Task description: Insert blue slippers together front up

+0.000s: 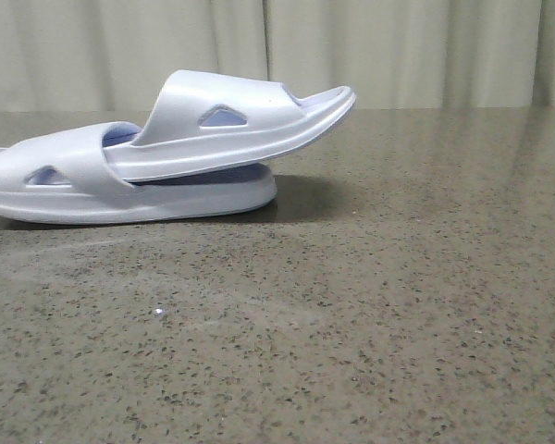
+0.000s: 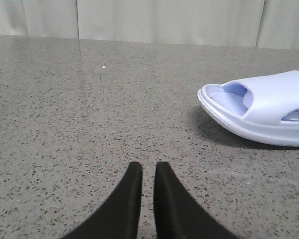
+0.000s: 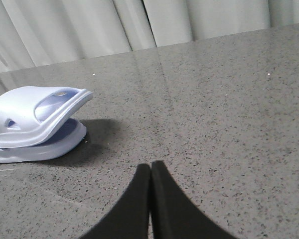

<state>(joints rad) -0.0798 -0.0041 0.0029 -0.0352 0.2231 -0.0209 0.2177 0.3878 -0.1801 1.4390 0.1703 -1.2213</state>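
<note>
The two pale blue slippers lie at the far left of the table in the front view. The lower slipper lies flat. The upper slipper is pushed under the lower one's strap and tilts up to the right. Both show in the right wrist view, upper on lower. One end of a slipper shows in the left wrist view. My left gripper is empty, fingers almost together with a narrow gap, well apart from the slipper. My right gripper is shut and empty, apart from the pair. Neither gripper shows in the front view.
The speckled grey stone table stretches wide to the front and right of the slippers. Pale curtains hang behind the table's far edge.
</note>
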